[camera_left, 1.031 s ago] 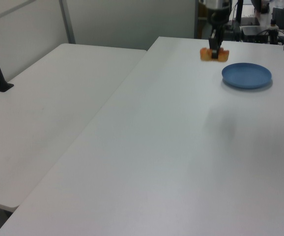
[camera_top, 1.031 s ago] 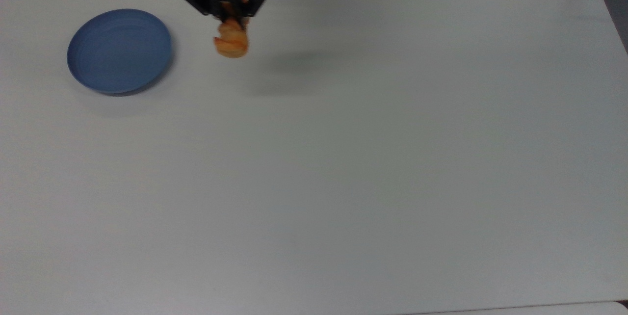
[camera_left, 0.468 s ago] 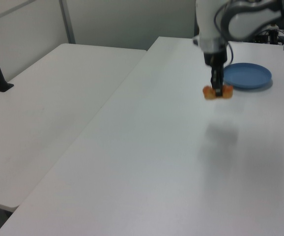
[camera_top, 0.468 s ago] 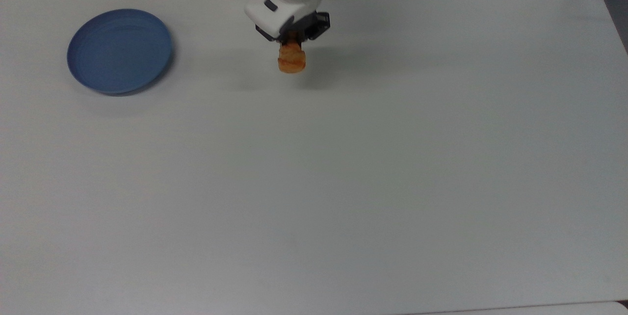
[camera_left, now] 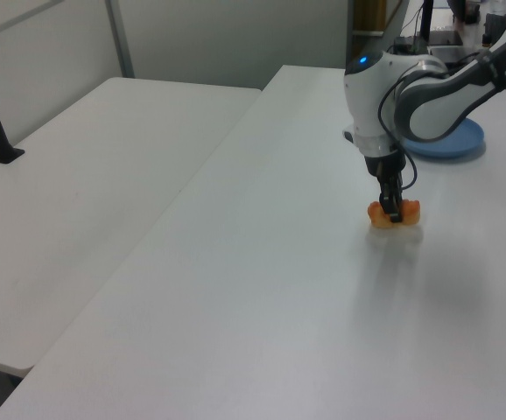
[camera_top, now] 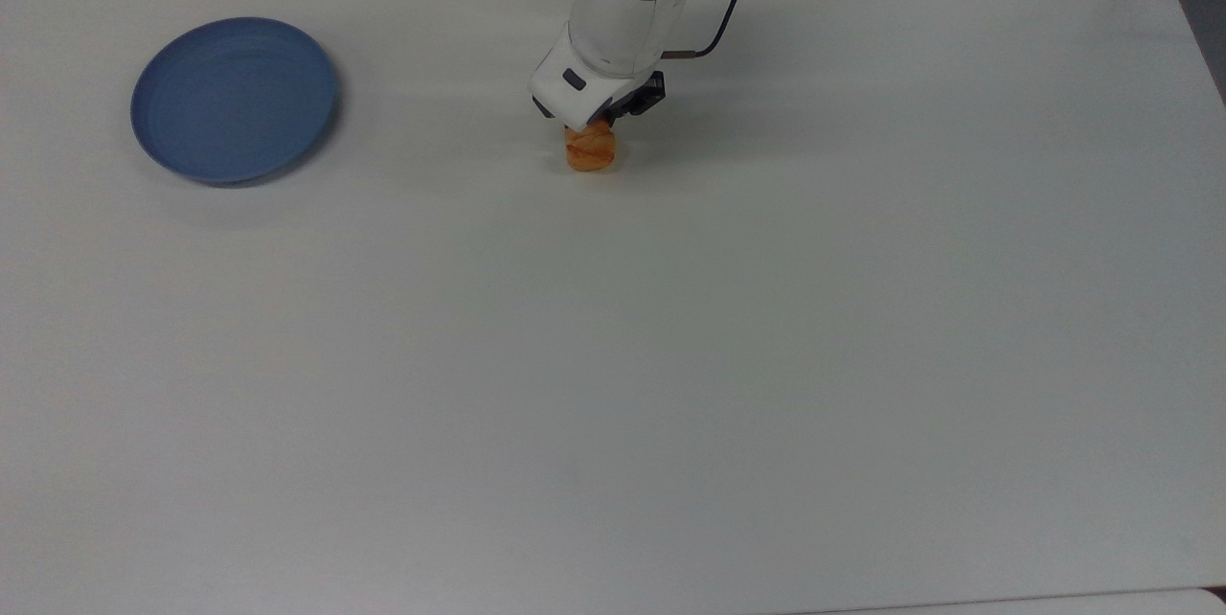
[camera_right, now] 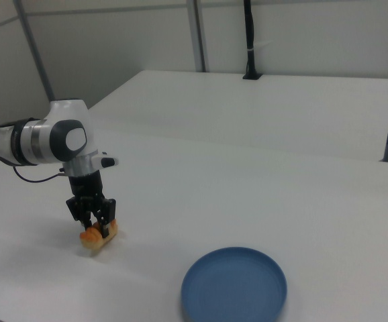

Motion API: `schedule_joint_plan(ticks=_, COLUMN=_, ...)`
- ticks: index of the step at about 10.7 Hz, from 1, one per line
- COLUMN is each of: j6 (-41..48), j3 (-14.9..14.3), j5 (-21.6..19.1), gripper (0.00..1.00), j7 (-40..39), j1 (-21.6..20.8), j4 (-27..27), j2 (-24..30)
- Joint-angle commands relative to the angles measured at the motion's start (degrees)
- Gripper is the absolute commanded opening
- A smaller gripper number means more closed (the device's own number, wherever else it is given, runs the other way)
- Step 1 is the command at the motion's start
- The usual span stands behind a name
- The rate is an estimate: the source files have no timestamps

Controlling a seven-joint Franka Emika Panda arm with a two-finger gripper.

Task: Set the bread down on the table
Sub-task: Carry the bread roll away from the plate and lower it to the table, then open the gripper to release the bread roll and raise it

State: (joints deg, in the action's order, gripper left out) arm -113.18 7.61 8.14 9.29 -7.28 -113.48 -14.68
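**Top view: bread lowered to the table, tool opening to release**

Top view shows the white table (camera_top: 670, 356) spread across nearly the whole picture, bare but for two things. Since half a second ago the white arm (camera_top: 618, 11) has swung down from the far edge and carried the bread toward the table's middle; a second ago the loaf hung high up beside the plate. Now the bread (camera_top: 591, 148) sits at about twelve o'clock of the tabletop, its underside seemingly on or a hair above the surface, with hardly any shadow gap below it in the left view. That suggests the carry is over and the letting-go has begun.

The blue plate (camera_top: 234, 99) lies at ten o'clock in the top view, well apart from the loaf and holding nothing. It has not moved.

The tool (camera_right: 94, 216) points straight down and is opening across the bread (camera_right: 99, 234), fingers loosening at its middle so that both ends stick out, plainest in the right view. In the left view the opening tool (camera_left: 394, 213) straddles the loaf (camera_left: 394, 213) the same way.

The surface is smooth, matte and flat, so a released loaf should stay put. A second white table (camera_left: 78, 210) adjoins at nine o'clock in the left view, under plain grey walls, with a black post (camera_right: 249, 40) clamped at its far edge in the right view.
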Motion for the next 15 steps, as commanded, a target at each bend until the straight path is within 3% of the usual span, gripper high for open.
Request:
schedule_joint_plan(ticks=1, j6=-1.17, j3=-0.14, j5=2.58, gripper=0.87, j7=2.31, j1=-0.63, j4=-0.95, j2=-0.52)
schedule_joint_plan(ticks=2, j6=-1.08, j3=-0.14, j5=2.67, gripper=1.0, j7=2.31, j1=-0.46, j4=-0.78, j2=-0.44)
schedule_joint_plan(ticks=6, j6=0.84, j3=-0.14, j5=2.58, gripper=1.0, j7=2.31, j1=-0.02, j4=1.5, j2=3.24)
schedule_joint_plan(ticks=9, j6=8.48, j3=-1.53, j5=0.92, gripper=1.0, j7=1.7, j1=1.65, j4=12.38, j2=4.66)
schedule_joint_plan(ticks=12, j6=11.74, j3=-9.34, j5=-5.83, gripper=1.0, j7=-0.48, j1=1.74, j4=19.77, j2=6.41)
schedule_joint_plan(ticks=15, j6=13.51, j3=-17.16, j5=-10.06, gripper=1.0, j7=-6.81, j1=1.74, j4=21.73, j2=6.68)
